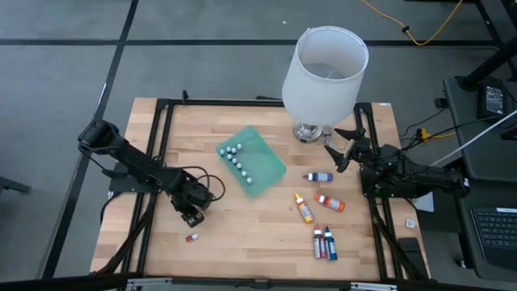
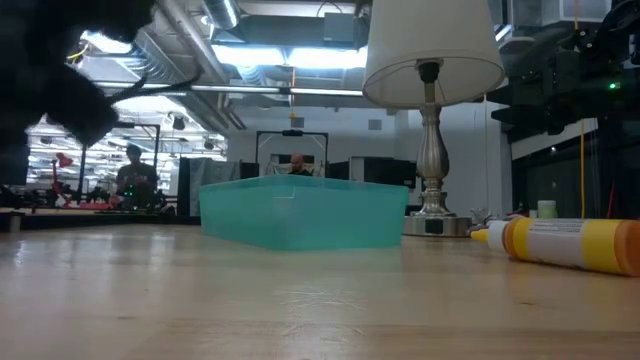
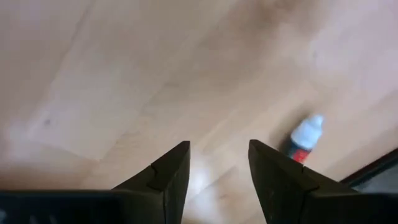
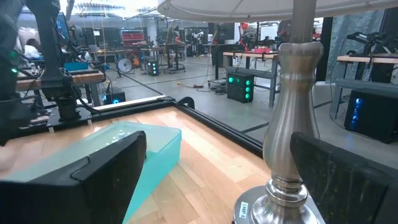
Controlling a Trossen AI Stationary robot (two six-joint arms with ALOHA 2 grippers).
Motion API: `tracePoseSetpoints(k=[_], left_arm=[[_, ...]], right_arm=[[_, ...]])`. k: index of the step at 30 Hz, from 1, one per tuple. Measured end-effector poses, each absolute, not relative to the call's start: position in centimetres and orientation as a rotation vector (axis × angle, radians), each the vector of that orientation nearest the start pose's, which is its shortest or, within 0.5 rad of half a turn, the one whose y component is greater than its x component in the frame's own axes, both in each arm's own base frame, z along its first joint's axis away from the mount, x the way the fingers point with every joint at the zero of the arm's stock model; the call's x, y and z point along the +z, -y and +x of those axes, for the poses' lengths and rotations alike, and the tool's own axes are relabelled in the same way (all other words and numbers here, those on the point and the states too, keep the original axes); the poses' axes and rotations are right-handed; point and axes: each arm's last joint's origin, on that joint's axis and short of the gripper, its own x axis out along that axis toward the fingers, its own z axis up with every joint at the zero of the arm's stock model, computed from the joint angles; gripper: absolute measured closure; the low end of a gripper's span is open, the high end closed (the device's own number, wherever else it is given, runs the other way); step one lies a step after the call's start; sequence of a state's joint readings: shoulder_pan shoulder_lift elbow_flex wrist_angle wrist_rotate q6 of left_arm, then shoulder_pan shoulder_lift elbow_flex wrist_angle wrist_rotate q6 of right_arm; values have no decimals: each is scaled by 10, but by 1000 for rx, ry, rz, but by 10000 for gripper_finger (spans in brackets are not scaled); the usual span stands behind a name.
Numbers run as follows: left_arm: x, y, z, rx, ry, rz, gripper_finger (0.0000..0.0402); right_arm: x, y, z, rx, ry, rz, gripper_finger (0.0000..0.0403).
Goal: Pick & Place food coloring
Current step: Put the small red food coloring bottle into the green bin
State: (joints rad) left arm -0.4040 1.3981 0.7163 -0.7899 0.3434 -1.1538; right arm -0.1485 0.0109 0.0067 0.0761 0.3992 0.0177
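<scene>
Your left gripper (image 1: pixel 192 217) hangs released and empty, lower left of the high view, above a tiny red bottle (image 1: pixel 192 238), while your right gripper (image 1: pixel 340 151) waits wide open beside the lamp (image 1: pixel 324 73).

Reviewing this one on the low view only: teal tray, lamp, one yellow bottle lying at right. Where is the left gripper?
Observer: The left gripper hovers open over bare wood, left of the teal tray, holding nothing.
Operator: Any bottle near it?
Observer: A tiny red bottle with a white cap lies on the table just nearer the front edge, outside its grasp.
Operator: And the other arm?
Observer: The right gripper is wide open beside the lamp base, empty.
</scene>
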Motion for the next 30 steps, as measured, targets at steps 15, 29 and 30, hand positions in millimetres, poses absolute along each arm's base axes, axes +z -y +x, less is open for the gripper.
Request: tracePoseSetpoints(k=[15, 29, 30], left_arm=[[171, 118, 259, 73, -1877, -713, 213], [141, 125, 283, 134, -2143, -611, 152], [141, 126, 285, 130, -2149, -599, 153]], right_arm=[[172, 25, 93, -547, 77, 26, 6], [172, 25, 93, -547, 77, 26, 6], [172, 25, 93, -547, 77, 26, 6]])
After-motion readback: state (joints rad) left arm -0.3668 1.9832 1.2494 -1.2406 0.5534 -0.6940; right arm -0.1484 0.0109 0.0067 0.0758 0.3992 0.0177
